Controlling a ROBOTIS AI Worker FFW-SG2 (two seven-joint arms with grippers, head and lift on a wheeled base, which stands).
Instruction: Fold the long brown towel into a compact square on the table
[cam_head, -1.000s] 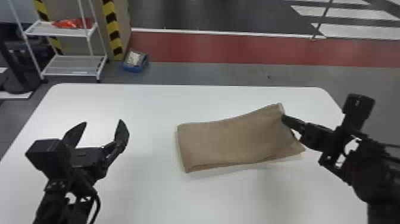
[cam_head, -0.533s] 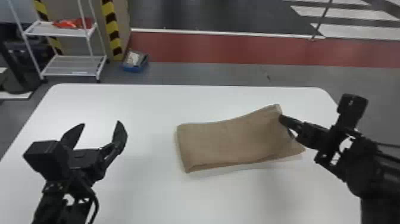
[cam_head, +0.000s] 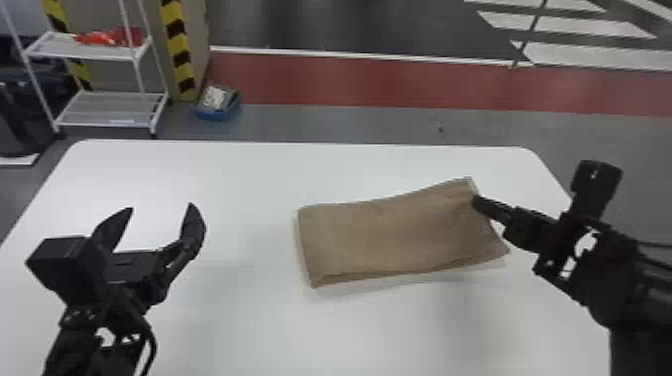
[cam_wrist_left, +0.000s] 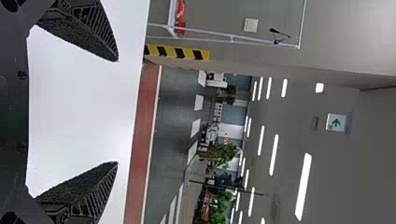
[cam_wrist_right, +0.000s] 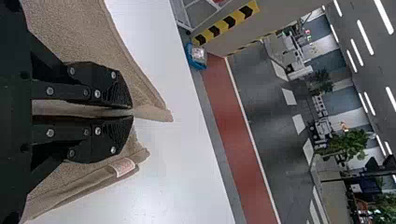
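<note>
Head view: log brown towel (cam_head: 390, 235) on the table (cam_head: 225, 320), right of centre, folded into an oblong with the long sides running across. Note the end toward the robot's right, held up slightly at the far corner by the right pincer (cam_head: 475, 200) (coming in from the right edge). Mark left pincer (cam_head: 161, 205) over the left part of the table, spread wide, holding nothing, well apart from the towel. Behind the table, add white shelf (cam_head: 82, 50) with red item (cam_head: 112, 37) on top, blue tray (cam_head: 218, 113) on the floor near the striped post (cam_head: 177, 47).

Left wrist view: confirm left pincer (cam_wrist_left: 117, 112) wide open, with only bare white tabletop and background between the fingers (empty, easy one).

Right wrist view: tag right pincer (cam_wrist_right: 132, 113) as nearly closed, pinching a strip of towel between the two flat fingers. See cloth on both sides of the fingers, plus one corner poking out past the tips. Include small pale label (cam_wrist_right: 123, 167) (stitched near the other corner, by the edge). Can't tell the exact number of layers in the grip.
</note>
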